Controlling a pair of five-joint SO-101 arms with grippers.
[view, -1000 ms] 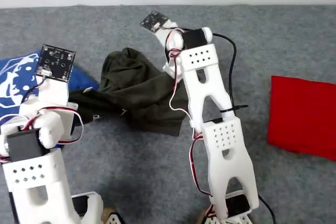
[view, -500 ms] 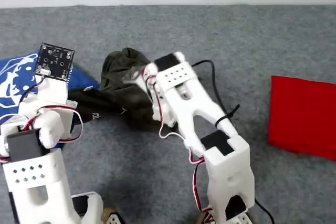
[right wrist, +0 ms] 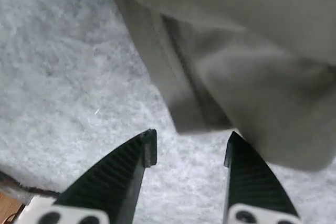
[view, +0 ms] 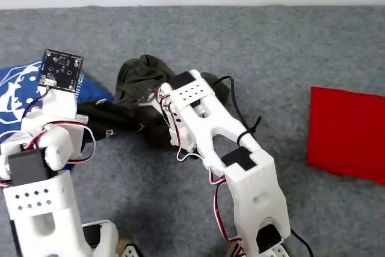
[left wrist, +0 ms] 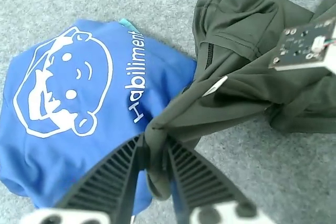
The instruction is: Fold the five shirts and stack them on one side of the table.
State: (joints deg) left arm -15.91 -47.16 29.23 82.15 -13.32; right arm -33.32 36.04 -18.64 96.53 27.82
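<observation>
A crumpled dark green shirt [view: 139, 91] lies left of centre on the grey carpet [view: 301, 46]. My left gripper [left wrist: 155, 148] is shut on a pinched fold of the dark green shirt [left wrist: 247, 72], just over the edge of a blue shirt [left wrist: 79, 124] with a white print. The blue shirt [view: 17, 91] lies at the table's left edge, partly under the left arm. My right gripper [right wrist: 191, 141] hovers open, low over the carpet, with a hem of the dark green shirt [right wrist: 231, 61] just beyond its fingertips. A folded red shirt [view: 347, 132] rests at the right.
The right arm [view: 207, 130] stretches over the near right part of the green shirt. The right arm's wrist camera board [left wrist: 307, 43] hangs above the cloth. Bare carpet lies between the green shirt and the red one, and along the far side.
The right arm has pulled back from the shirt's far right edge and come down over the shirt's near side. The left arm has hardly moved and keeps its hold.
</observation>
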